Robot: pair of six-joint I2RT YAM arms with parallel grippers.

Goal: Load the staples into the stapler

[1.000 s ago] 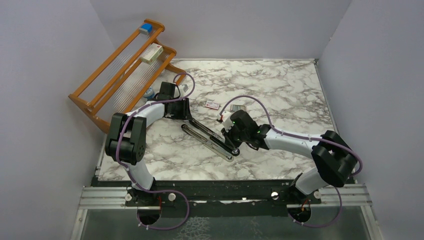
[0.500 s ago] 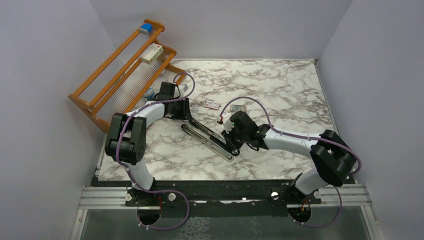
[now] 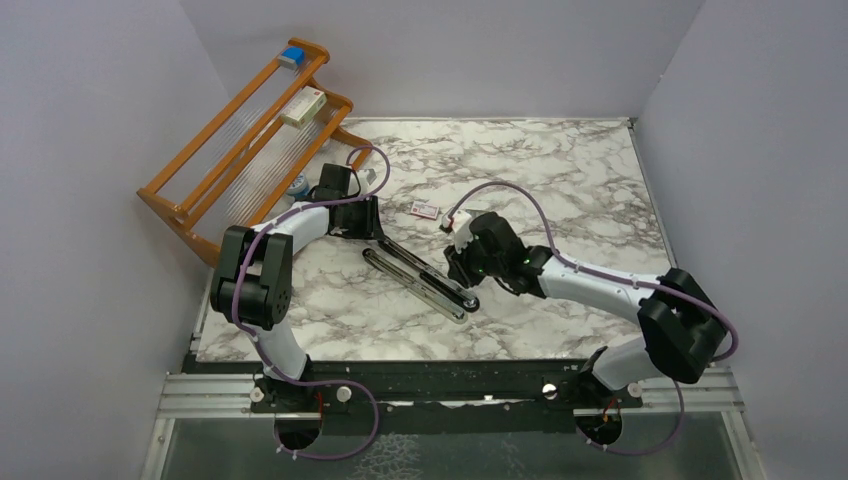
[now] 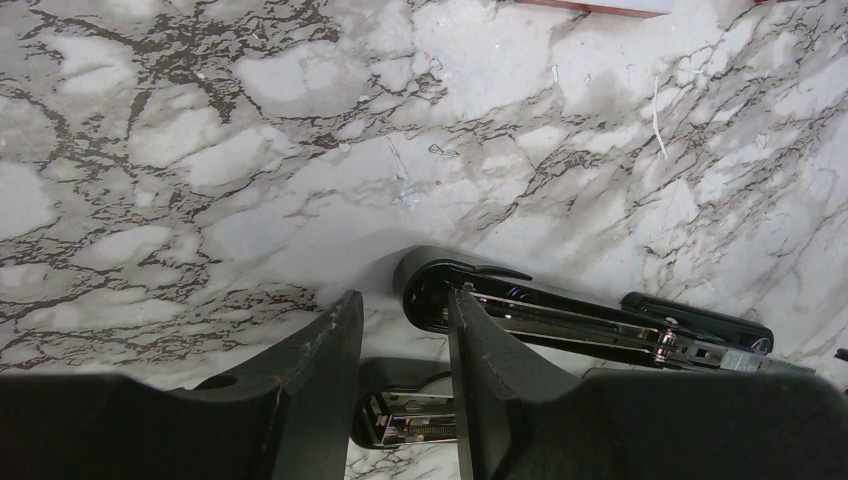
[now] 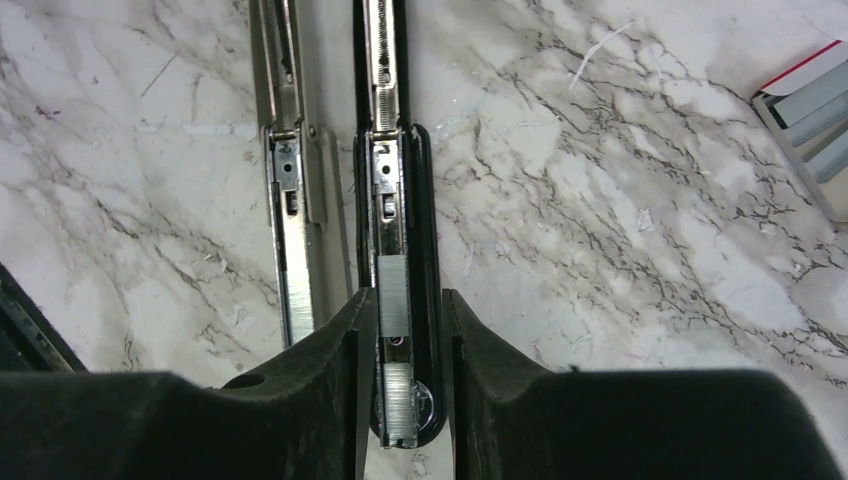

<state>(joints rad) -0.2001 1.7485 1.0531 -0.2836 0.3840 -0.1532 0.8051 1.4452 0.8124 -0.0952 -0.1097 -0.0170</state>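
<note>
Our right gripper (image 5: 405, 305) stands narrowly parted astride the slim black desk stapler (image 5: 427, 220), a silver-grey staple strip (image 5: 393, 290) lying in its rail. We cannot tell whether our left gripper (image 4: 400, 300), at the far end of the opened cover, grips.

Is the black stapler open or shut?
Open. The stapler lies spread flat, its two long halves end to end, and staples sit in its bare silver rail.

White arms (image 3: 300, 222), black joints (image 3: 255, 275) (purple cables (image 3: 505, 190))
</note>
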